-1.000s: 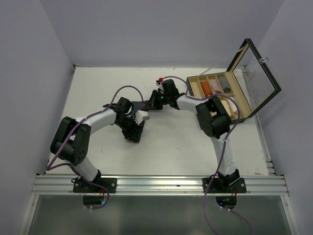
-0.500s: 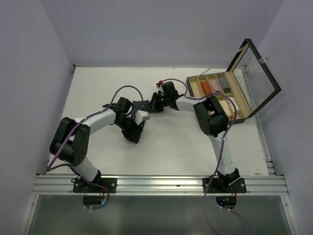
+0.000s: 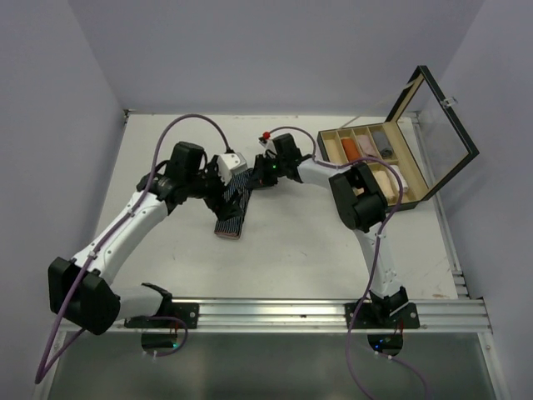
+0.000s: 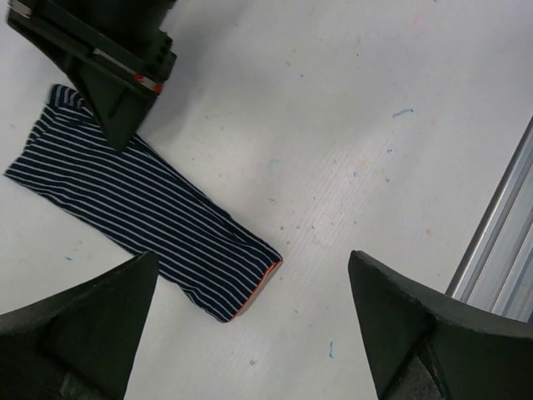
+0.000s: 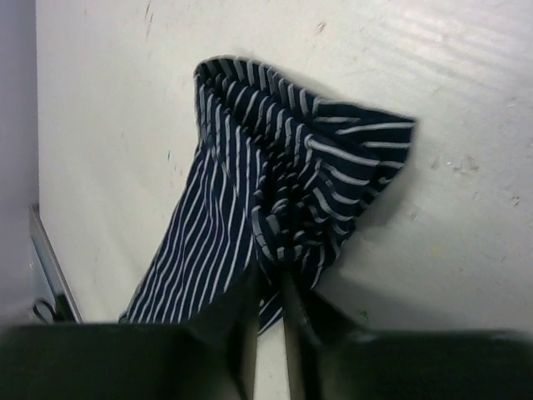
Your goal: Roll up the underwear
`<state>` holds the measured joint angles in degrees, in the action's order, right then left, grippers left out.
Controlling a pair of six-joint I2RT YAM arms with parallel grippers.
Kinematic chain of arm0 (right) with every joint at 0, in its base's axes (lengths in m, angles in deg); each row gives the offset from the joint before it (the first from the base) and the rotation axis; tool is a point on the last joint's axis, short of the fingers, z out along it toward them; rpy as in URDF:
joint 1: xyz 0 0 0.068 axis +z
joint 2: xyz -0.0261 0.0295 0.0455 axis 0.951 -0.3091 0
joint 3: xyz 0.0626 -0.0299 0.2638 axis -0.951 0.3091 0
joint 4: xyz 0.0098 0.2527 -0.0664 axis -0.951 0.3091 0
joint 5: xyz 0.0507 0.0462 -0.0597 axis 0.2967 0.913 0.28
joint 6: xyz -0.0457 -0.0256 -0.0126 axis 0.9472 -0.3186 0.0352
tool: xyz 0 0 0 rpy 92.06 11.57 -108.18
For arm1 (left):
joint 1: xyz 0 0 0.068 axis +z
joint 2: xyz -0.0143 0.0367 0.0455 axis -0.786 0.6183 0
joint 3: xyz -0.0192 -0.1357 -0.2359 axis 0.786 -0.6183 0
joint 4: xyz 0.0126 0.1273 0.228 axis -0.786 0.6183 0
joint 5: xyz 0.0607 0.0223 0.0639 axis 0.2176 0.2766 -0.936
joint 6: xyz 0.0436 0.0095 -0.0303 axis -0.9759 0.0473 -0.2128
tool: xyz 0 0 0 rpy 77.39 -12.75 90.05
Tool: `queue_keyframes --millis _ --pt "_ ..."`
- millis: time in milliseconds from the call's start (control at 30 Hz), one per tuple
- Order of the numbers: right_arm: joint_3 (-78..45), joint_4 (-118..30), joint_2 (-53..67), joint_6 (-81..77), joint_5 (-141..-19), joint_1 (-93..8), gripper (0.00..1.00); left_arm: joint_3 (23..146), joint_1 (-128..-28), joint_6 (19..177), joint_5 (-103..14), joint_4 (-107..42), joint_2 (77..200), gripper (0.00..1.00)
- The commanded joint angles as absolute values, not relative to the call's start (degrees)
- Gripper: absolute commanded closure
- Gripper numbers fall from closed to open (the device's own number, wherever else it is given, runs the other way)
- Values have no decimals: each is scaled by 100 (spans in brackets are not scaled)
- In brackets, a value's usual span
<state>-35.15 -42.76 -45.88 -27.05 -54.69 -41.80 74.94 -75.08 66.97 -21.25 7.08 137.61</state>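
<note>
1 high rear overview, 2 close downward wrist views, shared underwear (image 3: 231, 215)

There was one navy striped garment (image 4: 150, 212), one tabletop (image 3: 291, 242), one wooden box (image 3: 326, 150) with one glass lid (image 3: 441, 125), and two tools: left tool (image 4: 250, 275), right tool (image 5: 268, 287).
</note>
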Motion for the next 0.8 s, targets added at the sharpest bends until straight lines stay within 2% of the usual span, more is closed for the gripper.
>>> queue_keyframes --millis 0,167,200,267,333,433,567,633,667,700,767 --pt "-3943 -3744 -4583 -1818 -5345 -4211 76 7715 -7361 7364 -2578 263 13503 0" --pt "-4488 -2952 -4355 -1262 -5336 -4264 49 7891 -6730 7960 -2344 -140 13591 0" --pt "-4532 -2820 -4241 -1140 -5293 -4316 38 7900 -6554 8119 -2108 -272 13600 0" --pt "-4594 -2671 -4109 -1008 -5135 -4369 25 7926 -6009 8540 -1765 -624 13705 0" --pt "-4647 -2521 -3881 -639 -5169 -4361 24 7961 -5640 8769 -1666 -835 13836 0" --pt "-4682 -2327 -3548 -392 -5310 -4369 28 7953 -5410 8999 -1832 -1125 13907 0" --pt "-3998 -3072 -3098 -1206 -4950 -4369 53 7874 -5252 9122 -2141 -1231 13916 0" --pt "-3560 -4019 -3028 -2391 -4470 -4369 63 7900 -5181 9149 -2096 -1258 14021 0" --pt "-3105 -4415 -2993 -2787 -4362 -4352 72 7952 -5181 9166 -2079 -1232 14074 0" --pt "-2891 -5149 -2975 -3435 -4326 -4274 73 8014 -4955 9210 -1914 -1249 14118 0" --pt "-2540 -5612 -2948 -3800 -4369 -4159 71 7927 -4813 9472 -1868 -1380 14162 0"
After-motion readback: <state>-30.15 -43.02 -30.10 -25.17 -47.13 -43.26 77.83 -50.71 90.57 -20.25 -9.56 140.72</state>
